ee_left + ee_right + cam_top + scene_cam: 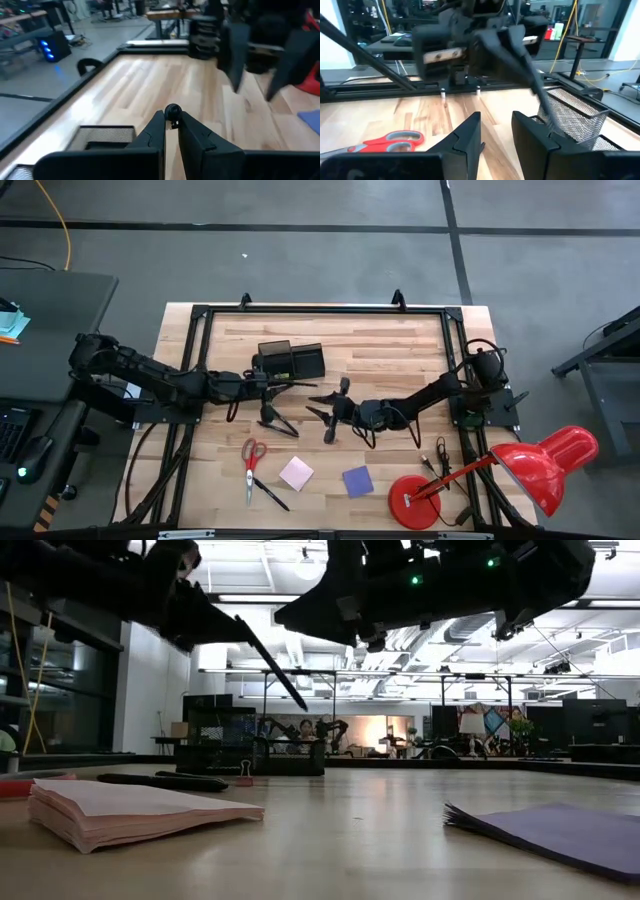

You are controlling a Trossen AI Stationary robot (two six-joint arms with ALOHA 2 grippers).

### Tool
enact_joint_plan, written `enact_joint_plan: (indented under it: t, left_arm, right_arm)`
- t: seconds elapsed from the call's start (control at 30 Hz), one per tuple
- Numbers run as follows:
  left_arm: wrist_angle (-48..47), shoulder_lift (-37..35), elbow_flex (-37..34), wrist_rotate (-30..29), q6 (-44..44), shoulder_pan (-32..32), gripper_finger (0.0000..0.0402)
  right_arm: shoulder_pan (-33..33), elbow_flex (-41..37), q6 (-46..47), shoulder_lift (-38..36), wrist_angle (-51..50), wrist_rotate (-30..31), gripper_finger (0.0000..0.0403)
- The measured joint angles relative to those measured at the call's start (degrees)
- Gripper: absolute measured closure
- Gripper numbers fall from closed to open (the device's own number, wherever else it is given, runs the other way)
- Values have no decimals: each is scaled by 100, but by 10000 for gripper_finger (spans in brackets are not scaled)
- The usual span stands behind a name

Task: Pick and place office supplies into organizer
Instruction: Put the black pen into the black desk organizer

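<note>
Left tool grips a pen beside the organizer; right tool gapes.

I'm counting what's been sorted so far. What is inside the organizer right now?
In the high view the organizer looks dark inside, with no supply clearly visible. The left gripper, holding a black pen, overlaps its near edge, so that part stays hidden.
</note>
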Motion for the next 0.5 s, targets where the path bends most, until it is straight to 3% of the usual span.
enact_joint_plan:
  t: [0.23, 0.5]
  left_arm:
    - [-840, -1126, 13, -579, 148, 0, 388]
    - [-3139, -2073, 755, -1328, 23, 4, 387]
  right_arm:
    - [189, 0, -546, 0, 132, 570, 299]
    - [221, 0, -799, 0, 306, 852, 300]
